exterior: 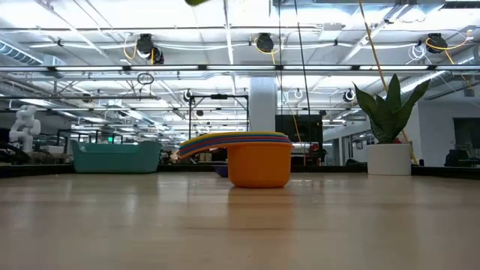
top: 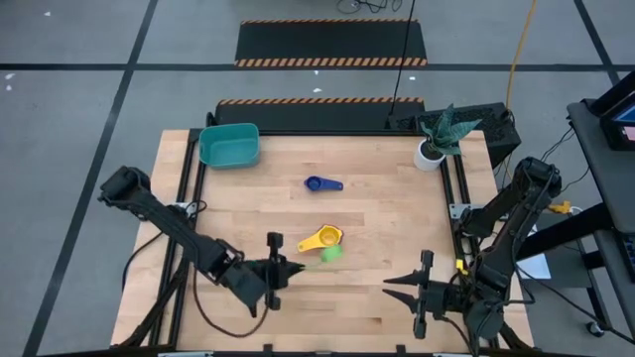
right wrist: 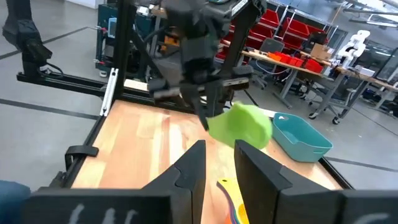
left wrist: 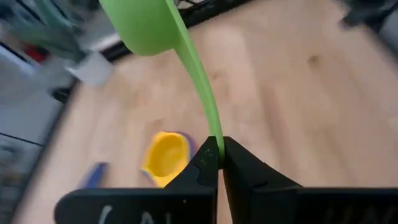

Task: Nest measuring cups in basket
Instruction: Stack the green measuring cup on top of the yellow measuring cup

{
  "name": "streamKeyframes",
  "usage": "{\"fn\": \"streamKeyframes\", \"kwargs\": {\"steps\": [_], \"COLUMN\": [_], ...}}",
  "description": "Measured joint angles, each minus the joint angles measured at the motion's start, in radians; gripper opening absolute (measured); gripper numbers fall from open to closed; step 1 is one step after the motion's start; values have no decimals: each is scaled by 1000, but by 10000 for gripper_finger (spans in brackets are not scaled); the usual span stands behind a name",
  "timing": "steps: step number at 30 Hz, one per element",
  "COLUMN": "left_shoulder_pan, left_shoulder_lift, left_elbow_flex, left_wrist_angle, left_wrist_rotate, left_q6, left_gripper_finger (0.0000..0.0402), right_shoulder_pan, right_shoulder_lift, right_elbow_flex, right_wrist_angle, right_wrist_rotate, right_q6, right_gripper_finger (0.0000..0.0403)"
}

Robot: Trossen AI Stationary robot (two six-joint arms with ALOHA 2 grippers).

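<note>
A green measuring cup (left wrist: 143, 25) hangs above the table with my left gripper (left wrist: 219, 152) shut on its handle. In the high view it (top: 330, 254) is just near-side of a yellow-topped stack of nested cups (top: 322, 238) standing on the table's middle. In the low view that stack (exterior: 259, 161) shows an orange outer cup with coloured handles fanned to one side. A single blue cup (top: 322, 183) lies farther back. The teal basket (top: 229, 145) stands at the far left corner. My right gripper (top: 392, 288) waits open near the front right, holding nothing. My left gripper pinches the free end of the green cup's handle (left wrist: 213, 140) between its two fingertips. The fingers come from the table's left, slanting a little downward, and lie along the handle. The cup is lifted clear of the table, its bowl out beyond the fingertips.
A white pot with a plant (top: 432, 149) stands at the far right corner. Bare wood lies between the stack and the basket and along the table's near edge. Black frame rails (top: 189, 178) run along the table's sides.
</note>
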Motion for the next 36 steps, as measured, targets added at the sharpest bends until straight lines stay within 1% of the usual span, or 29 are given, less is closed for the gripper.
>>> {"fn": "streamKeyframes", "kwargs": {"steps": [4,9,12,16,19,22,25,29,33,36], "left_shoulder_pan": [11,24,50,100,137,174,217,273,320,338], "left_shoulder_lift": [-36,-35,-36,-35,-36,-35,-35,-35,-36,-50], "left_elbow_flex": [0,0,-10,-30,-40,-67,-88,-129,-173,-204], "left_wrist_angle": [-12,6,56,67,88,115,116,118,121,159], "left_wrist_rotate": [129,266,338,408,497,575,627,670,725,757], "left_q6": [-113,-183,-206,-218,-220,-220,-240,-279,-302,-322], "left_gripper_finger": [6,18,11,9,15,9,7,13,6,11], "right_shoulder_pan": [2,-9,-24,-31,-30,-31,-31,-31,-26,-23], "right_shoulder_lift": [0,0,0,0,0,0,0,0,0,0], "right_elbow_flex": [0,0,0,0,0,0,0,0,0,0], "right_wrist_angle": [2,8,8,8,8,8,8,2,0,-1], "right_wrist_rotate": [-2,-1,-2,-2,-2,-2,-2,-2,-5,-47], "right_q6": [-38,-66,-62,-83,-105,-126,-129,-102,-68,-56], "right_gripper_finger": [77,77,77,77,77,77,77,77,77,77]}}
